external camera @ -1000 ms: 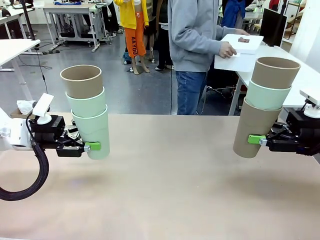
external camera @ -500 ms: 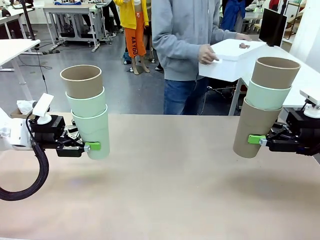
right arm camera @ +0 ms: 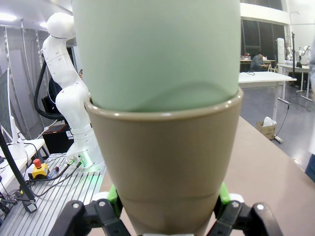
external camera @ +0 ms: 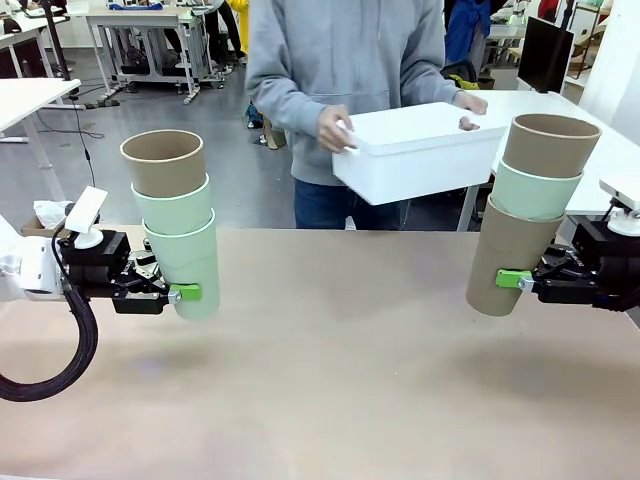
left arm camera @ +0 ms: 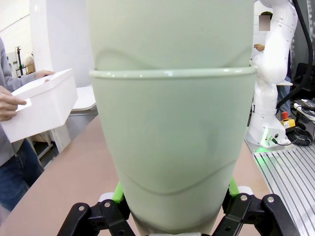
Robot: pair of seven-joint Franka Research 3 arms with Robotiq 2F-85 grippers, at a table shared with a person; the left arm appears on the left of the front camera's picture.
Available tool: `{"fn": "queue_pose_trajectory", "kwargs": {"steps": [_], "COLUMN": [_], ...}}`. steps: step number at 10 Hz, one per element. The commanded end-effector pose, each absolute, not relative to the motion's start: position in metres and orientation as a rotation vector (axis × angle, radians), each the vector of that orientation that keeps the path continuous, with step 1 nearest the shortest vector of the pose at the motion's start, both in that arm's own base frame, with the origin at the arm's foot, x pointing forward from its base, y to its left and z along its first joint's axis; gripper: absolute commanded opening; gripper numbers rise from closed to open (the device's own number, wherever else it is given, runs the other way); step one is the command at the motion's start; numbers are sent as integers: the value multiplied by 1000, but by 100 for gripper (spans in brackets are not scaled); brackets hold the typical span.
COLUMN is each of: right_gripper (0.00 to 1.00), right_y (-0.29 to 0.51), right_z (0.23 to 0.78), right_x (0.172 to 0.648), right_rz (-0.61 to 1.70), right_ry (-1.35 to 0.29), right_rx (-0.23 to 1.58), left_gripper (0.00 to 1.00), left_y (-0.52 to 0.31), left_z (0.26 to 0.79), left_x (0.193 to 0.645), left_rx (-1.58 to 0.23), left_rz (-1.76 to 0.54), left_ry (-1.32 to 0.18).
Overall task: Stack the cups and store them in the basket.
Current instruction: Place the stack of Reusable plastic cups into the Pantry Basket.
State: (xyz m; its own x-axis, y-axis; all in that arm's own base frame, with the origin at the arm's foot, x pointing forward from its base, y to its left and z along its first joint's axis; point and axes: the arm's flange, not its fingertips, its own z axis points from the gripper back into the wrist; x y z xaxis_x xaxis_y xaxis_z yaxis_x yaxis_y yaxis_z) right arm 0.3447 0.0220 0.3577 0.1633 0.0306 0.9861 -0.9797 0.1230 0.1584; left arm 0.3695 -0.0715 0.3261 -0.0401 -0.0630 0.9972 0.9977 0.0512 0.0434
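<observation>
Front view: left gripper (external camera: pixel 183 293) clamped on bottom cup of left stack (external camera: pixel 180 225), which runs mint, mint, brown on top and is held upright clear above worktop (external camera: pixel 340 370). Right gripper (external camera: pixel 512 279) clamped on bottom cup of right stack (external camera: pixel 530 210), which runs brown, mint, brown, leans slightly, and is off worktop. Person at far side holds white basket (external camera: pixel 420 155) in both hands, in air, between stacks.

Left wrist view: left gripper (left arm camera: pixel 174 189) pads pressed on both sides of mint cup (left arm camera: pixel 172 147), second mint cup nested inside. Basket (left arm camera: pixel 42 110) at picture left, person's hand (left arm camera: pixel 10 105) on its end.

Right wrist view: right gripper (right arm camera: pixel 167 194) pads squeeze brown cup (right arm camera: pixel 167 152), mint one nested inside.
</observation>
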Motion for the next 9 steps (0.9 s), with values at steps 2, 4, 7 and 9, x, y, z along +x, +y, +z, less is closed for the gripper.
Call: {"fn": "queue_pose_trajectory", "kwargs": {"steps": [2, 4, 7, 9], "right_gripper": [85, 85, 85, 85], "right_y": [22, 22, 22, 22], "right_z": [361, 361, 361, 361], "right_x": [345, 345, 345, 345], "right_rz": [1027, 1027, 1027, 1027], "right_ry": [-1125, -1125, -1125, -1125], "right_rx": [1159, 1159, 1159, 1159], "left_gripper": [83, 83, 83, 83], "left_y": [-72, -72, -72, -72], "left_z": [329, 329, 329, 329], "left_x": [369, 369, 369, 369], "left_rx": [-1108, -1108, -1108, -1108], "left_rz": [-1233, -1233, -1233, -1233], "left_ry": [-1222, -1222, -1222, -1222]}}
